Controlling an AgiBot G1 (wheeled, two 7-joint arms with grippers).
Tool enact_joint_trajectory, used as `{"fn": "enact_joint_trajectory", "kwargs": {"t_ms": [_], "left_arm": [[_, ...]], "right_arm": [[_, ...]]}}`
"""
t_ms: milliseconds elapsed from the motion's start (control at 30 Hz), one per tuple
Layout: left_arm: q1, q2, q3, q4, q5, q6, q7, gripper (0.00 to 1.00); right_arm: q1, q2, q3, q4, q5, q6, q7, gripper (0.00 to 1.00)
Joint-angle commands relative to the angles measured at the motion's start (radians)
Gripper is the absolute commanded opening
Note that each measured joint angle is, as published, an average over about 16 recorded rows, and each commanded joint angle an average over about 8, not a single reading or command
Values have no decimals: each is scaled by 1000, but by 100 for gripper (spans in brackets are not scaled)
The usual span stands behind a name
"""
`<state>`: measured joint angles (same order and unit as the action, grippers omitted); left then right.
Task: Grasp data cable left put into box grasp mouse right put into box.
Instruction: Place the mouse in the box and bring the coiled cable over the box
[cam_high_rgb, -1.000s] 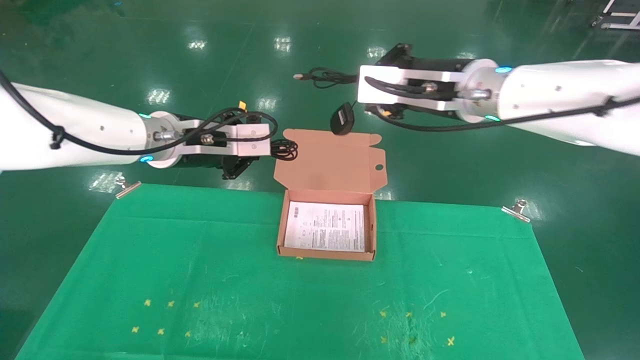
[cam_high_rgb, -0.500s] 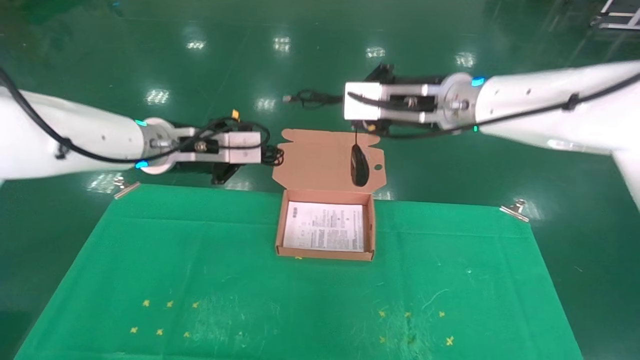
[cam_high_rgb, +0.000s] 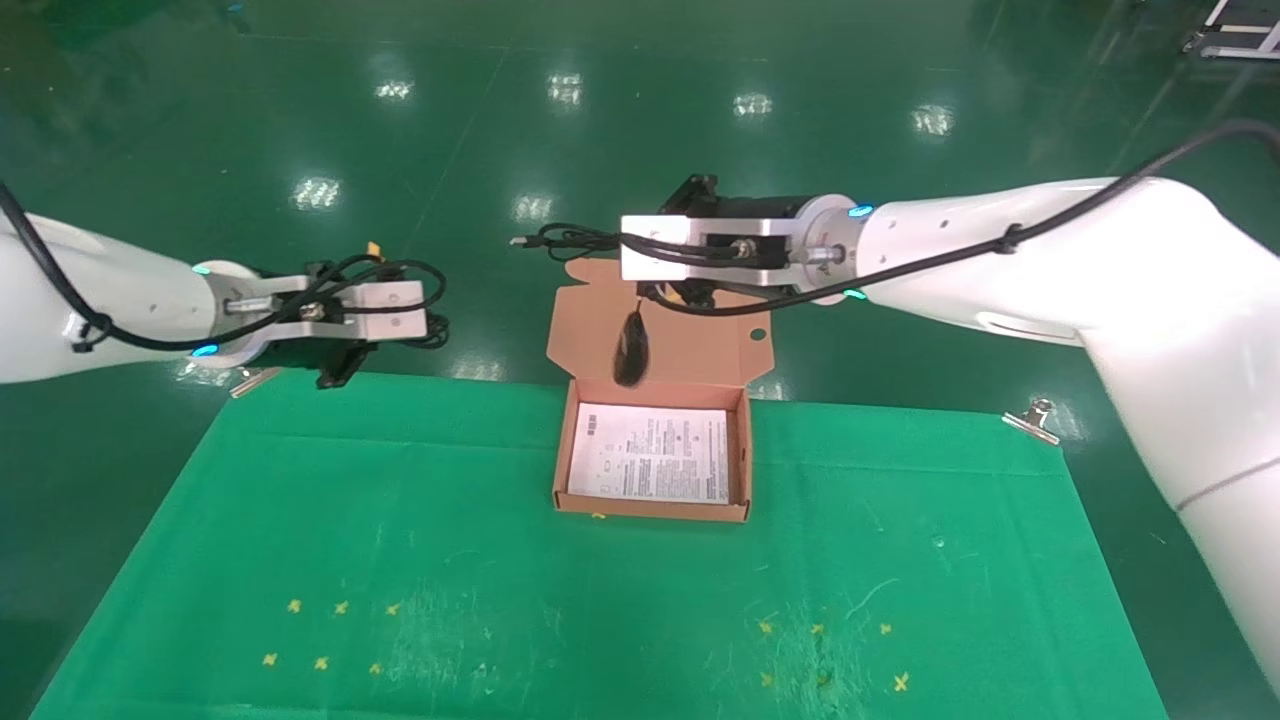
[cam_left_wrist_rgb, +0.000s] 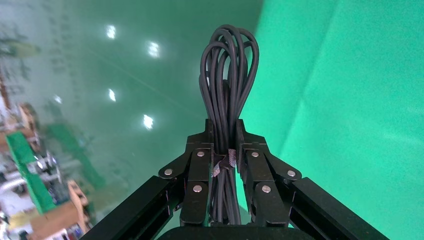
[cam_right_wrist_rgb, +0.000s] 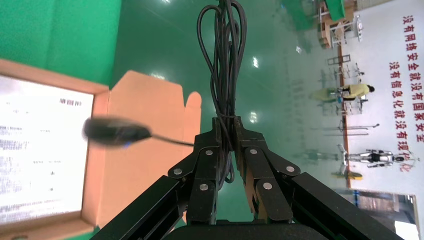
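Both end effectors clamped | L (cam_left_wrist_rgb: 225, 150): data cable (cam_left_wrist_rgb: 227, 75) | R (cam_right_wrist_rgb: 227, 145): cord, mouse (cam_high_rgb: 630, 348) dangling over box (cam_high_rgb: 652, 510) rear edge

Boxes: one box (cam_high_rgb: 652, 505)
Mice: one mouse (cam_high_rgb: 630, 348)
Data cables: one data cable (cam_left_wrist_rgb: 227, 80)
Grippers: two, left gripper (cam_left_wrist_rgb: 224, 150), right gripper (cam_right_wrist_rgb: 227, 145)
Clips: two, left clip (cam_high_rgb: 252, 377), right clip (cam_high_rgb: 1034, 420)

Box (cam_high_rgb: 650, 330): orange-brown cardboard; white sheet (cam_high_rgb: 651, 452) with black print. Mouse (cam_high_rgb: 631, 348) and cable (cam_left_wrist_rgb: 227, 90): black. Cloth (cam_high_rgb: 400, 560): green, small yellow marks. Floor (cam_high_rgb: 200, 120): glossy dark green.
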<state>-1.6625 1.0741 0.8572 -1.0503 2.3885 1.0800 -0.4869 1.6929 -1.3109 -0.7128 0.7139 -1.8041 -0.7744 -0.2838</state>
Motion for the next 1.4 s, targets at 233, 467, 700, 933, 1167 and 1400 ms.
{"fn": "enact_joint_trajectory", "kwargs": {"t_ms": [233,467,700,933,1167,1400], "left_arm": [[-1,-5,1,-4,20,22,-33,0],[1,-6,1,-8,22,23,-36,0],[1,-6,1,-10,22,24,-37,0],[1,-7,1,-10,23,24,-37,0],[2,-6,2,-10,23,25,-37,0],[28,15,9,-23,8,7,-25,0]], "right_arm": [[-16,-36,2,-90,92,-9,-95,0],[-56,-41,-13,-158,160,0,-79,0],[-94,-46,-35,-265,223,27,-20,0],[-116,-51,-70,-318,266,76,-12,45],[-121,-47,-101,-332,278,78,-18,100],[-129,-25,-111,-300,285,80,-9,100]]}}
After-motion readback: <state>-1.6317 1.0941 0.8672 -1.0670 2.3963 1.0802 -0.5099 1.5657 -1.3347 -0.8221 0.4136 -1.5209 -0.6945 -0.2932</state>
